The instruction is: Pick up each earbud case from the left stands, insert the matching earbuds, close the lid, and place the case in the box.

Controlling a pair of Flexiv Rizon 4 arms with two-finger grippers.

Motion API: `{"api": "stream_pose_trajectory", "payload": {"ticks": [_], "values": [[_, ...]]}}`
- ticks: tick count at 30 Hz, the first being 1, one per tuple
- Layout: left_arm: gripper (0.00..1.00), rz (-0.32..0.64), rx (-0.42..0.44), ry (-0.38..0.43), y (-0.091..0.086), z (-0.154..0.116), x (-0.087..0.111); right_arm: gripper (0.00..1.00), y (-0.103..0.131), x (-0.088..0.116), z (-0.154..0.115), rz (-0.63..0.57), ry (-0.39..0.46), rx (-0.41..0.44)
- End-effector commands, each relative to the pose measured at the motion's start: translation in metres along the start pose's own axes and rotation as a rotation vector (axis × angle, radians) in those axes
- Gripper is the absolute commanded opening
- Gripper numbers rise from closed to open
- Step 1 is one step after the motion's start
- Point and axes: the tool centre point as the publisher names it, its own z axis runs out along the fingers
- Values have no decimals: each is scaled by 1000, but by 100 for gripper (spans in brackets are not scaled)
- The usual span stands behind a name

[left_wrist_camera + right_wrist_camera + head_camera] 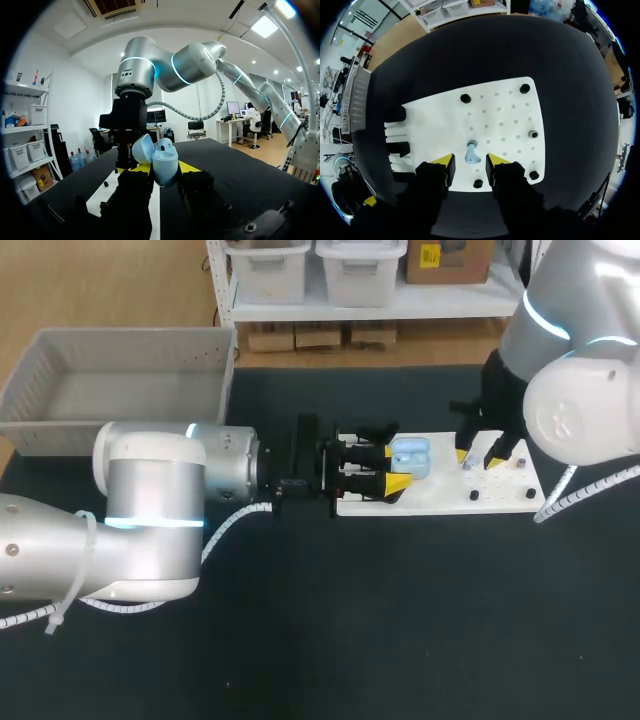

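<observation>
Head view: the left end effector [395,467] pinches the open blue case [410,456] over the white board [440,502], while the right end effector [480,459] hangs spread above one earbud [471,152], a light, slick piece probably best nipped gently across its sides.

The earbud case [410,457] and earbud [471,153] are pale blue, the board [440,502] white with black pegs [465,98], the table [400,620] black.
</observation>
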Motion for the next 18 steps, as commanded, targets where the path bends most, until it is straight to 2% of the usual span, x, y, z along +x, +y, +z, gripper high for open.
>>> {"api": "stream_pose_trajectory", "payload": {"ticks": [1, 18], "values": [[0, 3, -7, -2, -2, 0, 1, 37, -1, -1, 1, 2, 1, -1], [0, 3, -7, -2, -2, 0, 1, 29, 0, -1, 5, 5, 13, -4]]}}
